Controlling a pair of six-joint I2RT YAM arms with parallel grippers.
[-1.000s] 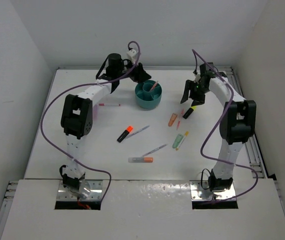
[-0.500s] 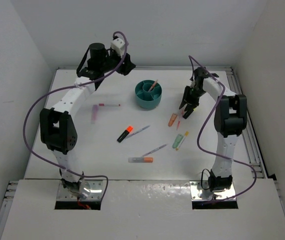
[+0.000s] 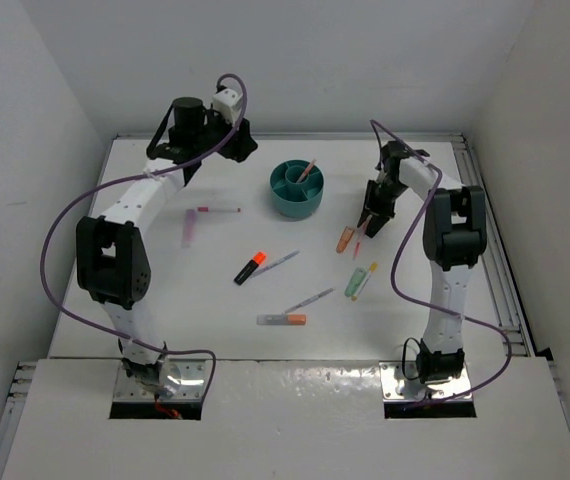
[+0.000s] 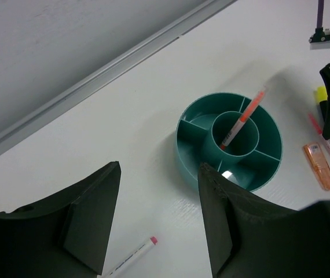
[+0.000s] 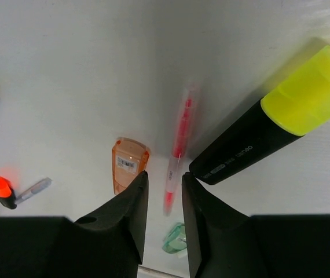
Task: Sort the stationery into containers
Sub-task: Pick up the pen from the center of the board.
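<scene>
Mid-pick: hovers low with right hand [image 5: 164, 176] narrowly parted astride pink pen [image 5: 179, 136] on surface [image 3: 165, 300], right of cup [image 4: 186, 162]. Holds left hand [image 4: 159, 168] spread, empty, far left. Next, probably: pinch, lift, drop into cup.

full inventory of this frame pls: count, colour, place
organiser cup: 1, teal, far centre
pen in cup: 1, orange-white, leaning in the centre tube
left pink pen: 1, thin, left of cup
pale pink marker: 1, just nearer than that pen
black-orange marker: 1, mid table
grey pens: 2, mid table
grey-orange pen: 1, nearest the bases
orange marker: 1, stubby, right of centre
right pink pen: 1, thin, beside orange marker
black-yellow marker: 1, beside that pen
green marker: 1, pale, right-centre
table: 1, white
left gripper: open, raised, far left of cup
right gripper: narrowly open, low over right pink pen
</scene>
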